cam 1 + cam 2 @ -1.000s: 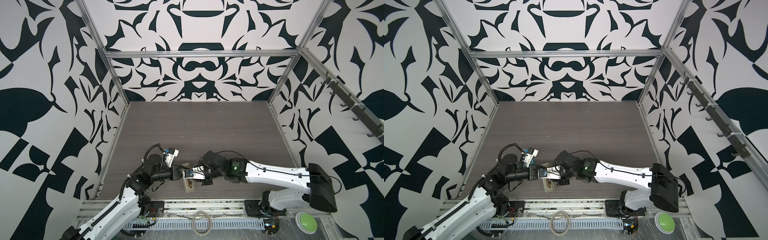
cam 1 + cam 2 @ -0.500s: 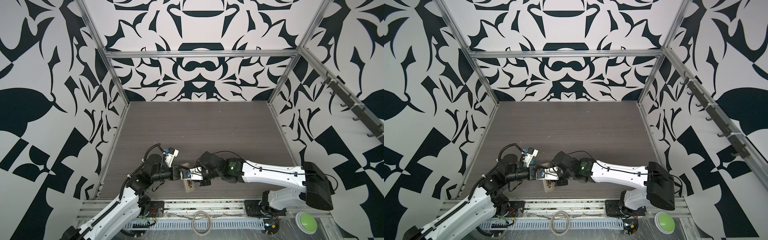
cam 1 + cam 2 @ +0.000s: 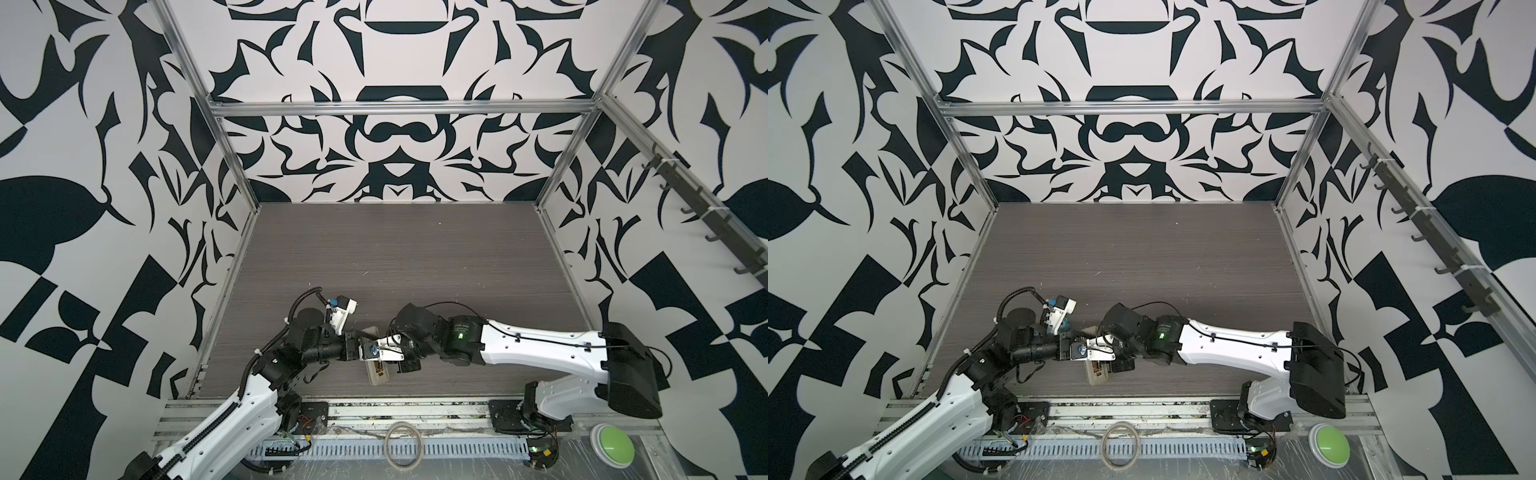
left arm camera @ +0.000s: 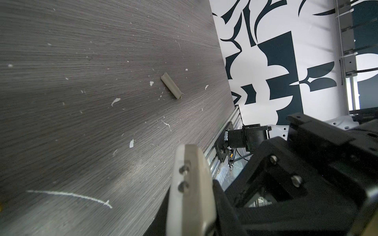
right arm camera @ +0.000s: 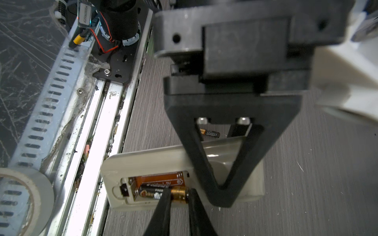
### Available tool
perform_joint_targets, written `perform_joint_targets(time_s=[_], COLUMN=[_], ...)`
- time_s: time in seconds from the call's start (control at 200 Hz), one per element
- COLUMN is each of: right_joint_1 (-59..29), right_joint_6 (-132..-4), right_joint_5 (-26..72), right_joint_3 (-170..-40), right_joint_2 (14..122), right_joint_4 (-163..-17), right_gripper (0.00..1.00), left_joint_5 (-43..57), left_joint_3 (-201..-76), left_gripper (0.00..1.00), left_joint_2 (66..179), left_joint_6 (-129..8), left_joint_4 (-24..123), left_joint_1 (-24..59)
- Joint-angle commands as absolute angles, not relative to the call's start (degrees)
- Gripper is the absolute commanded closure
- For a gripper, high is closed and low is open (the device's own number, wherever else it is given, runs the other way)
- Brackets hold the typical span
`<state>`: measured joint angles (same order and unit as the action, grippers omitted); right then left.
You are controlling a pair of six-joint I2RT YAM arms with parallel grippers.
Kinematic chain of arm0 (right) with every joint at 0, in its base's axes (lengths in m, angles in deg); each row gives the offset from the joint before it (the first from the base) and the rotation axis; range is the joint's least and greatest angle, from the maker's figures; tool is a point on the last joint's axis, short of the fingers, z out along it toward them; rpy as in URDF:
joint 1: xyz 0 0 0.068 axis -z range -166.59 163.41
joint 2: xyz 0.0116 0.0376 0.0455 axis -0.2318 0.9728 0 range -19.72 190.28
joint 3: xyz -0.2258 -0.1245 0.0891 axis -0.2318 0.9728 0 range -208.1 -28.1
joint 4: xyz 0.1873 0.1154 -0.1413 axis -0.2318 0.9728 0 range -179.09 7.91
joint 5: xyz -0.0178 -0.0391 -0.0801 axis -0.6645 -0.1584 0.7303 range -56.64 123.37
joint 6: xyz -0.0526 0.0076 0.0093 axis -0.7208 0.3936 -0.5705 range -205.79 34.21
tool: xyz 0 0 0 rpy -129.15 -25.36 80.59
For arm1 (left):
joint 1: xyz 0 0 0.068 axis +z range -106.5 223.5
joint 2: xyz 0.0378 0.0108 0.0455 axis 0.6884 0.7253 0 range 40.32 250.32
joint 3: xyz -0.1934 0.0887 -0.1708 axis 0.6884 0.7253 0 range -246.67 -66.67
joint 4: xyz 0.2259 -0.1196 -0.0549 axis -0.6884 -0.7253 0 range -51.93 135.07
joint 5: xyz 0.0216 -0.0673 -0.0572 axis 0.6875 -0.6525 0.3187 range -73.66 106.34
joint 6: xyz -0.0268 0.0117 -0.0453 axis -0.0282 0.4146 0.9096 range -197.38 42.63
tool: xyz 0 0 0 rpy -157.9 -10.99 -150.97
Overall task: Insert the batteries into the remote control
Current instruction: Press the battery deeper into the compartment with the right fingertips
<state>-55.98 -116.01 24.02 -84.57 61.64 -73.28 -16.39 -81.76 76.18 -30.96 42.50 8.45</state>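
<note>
R gripper (image 5: pixel 178 194) part open at a battery (image 5: pixel 149 193) in the remote's (image 5: pixel 159 161) open bay.
I see R fingers (image 5: pixel 163 206) part open around the battery's gold end, w/ its dark end at the bay's end contacts; can't tell if it's fully seated. L gripper (image 3: pixel 362 350) is clamped across the remote, which sits back side up near the table's (image 5: pixel 306 194) front edge. 2nd battery (image 5: pixel 210 133) lies loose on the table beyond the remote, apart from it.
</note>
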Motion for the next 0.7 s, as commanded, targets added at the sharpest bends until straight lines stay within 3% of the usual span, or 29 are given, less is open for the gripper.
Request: perform_joint_targets(time_s=[0.0, 0.695], right_joint_1=[-56.55, -57.96], right_joint_6=[-116.53, -116.91], right_joint_5=[24.92, 24.09], right_joint_3=[-86.90, -89.02], right_joint_2=[62.99, 66.85], right_joint_4=[-71.06, -66.63], right_gripper=[0.80, 0.80], left_joint_5=[-17.96, -17.41], left_joint_3=[-82.96, -83.06], left_gripper=[1.00, 1.00], left_joint_2=[75.74, 75.15], left_joint_6=[-30.98, -30.97], left_joint_4=[45.07, 44.63], left_joint_1=[8.26, 8.24])
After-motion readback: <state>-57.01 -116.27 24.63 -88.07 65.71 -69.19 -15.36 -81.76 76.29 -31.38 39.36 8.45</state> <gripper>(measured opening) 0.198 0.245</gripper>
